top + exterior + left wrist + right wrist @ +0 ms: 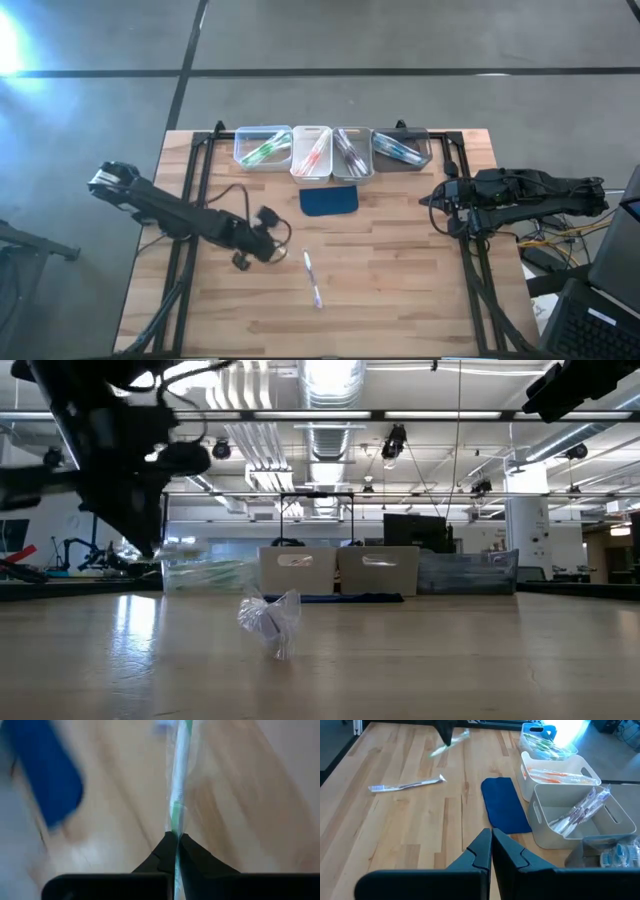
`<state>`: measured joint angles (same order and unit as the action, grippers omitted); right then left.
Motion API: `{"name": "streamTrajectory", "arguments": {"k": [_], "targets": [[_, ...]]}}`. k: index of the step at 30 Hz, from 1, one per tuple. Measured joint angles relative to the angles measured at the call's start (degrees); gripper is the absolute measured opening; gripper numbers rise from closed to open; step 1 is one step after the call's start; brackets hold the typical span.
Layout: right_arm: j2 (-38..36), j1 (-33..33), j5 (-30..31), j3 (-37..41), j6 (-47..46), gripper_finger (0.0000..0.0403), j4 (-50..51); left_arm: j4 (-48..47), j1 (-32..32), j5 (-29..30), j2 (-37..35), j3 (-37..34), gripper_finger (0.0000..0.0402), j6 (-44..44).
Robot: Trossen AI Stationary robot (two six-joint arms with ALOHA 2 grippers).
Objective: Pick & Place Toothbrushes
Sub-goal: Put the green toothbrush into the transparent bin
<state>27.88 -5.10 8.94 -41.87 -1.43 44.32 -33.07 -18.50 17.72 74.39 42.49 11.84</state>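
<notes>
My left gripper [278, 238] is over the table's middle left, shut on a green-and-white toothbrush [178, 780] in a clear wrapper. It also shows in the right wrist view [445, 734] with the toothbrush [451, 742] sticking out of it. A second wrapped toothbrush [312, 280] lies flat on the table near the front; it also shows in the right wrist view [407, 784] and the low view [270, 622]. My right gripper [491, 842] is shut and empty at the table's right side [440, 200]. My left gripper pinches the toothbrush around its middle between its two fingertips. The toothbrush lies across the fingertips, crosswise to the fingers. In the right wrist view it slants out below the gripper, clear of the table.
Four small bins stand in a row at the table's far edge: a clear one with green brushes [263, 148], a white one with orange-red ones [312, 152], one with greyish ones [352, 152], and a clear one with blue ones [400, 148]. A dark blue pad [329, 201] lies before them.
</notes>
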Motion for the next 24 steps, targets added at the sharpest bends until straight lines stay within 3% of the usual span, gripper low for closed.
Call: {"name": "streamTrajectory", "arguments": {"k": [3,5,8,10,14,18,24], "targets": [[0.00,0.02,0.01,0.00,0.00,0.0008,-0.01,-0.12,-0.46,-0.60,3.82,0.68,0.0012,27.84],[0.00,0.01,0.00,0.00,-0.01,0.0008,0.00,-0.21,-0.46,-0.38,6.58,1.28,0.0012,41.24],[0.00,0.02,-0.01,0.02,-0.01,0.0008,-0.01,0.18,-0.22,0.71,10.93,2.74,0.0012,49.55],[0.00,0.00,-0.01,0.02,0.00,0.0008,0.01,-0.13,-0.42,-1.69,13.69,3.84,0.0012,53.76],[0.00,0.02,0.01,0.02,0.00,0.0008,0.00,-4.23,-1.45,-7.49,18.11,8.14,0.0012,57.44],[0.00,0.00,0.01,0.02,0.00,0.0008,-0.01,-6.06,-1.62,-8.94,20.62,11.37,0.0015,56.20],[0.00,0.00,0.00,0.02,0.00,0.0008,0.01,-4.43,-1.62,-9.25,21.31,13.44,0.0042,34.80]]}}
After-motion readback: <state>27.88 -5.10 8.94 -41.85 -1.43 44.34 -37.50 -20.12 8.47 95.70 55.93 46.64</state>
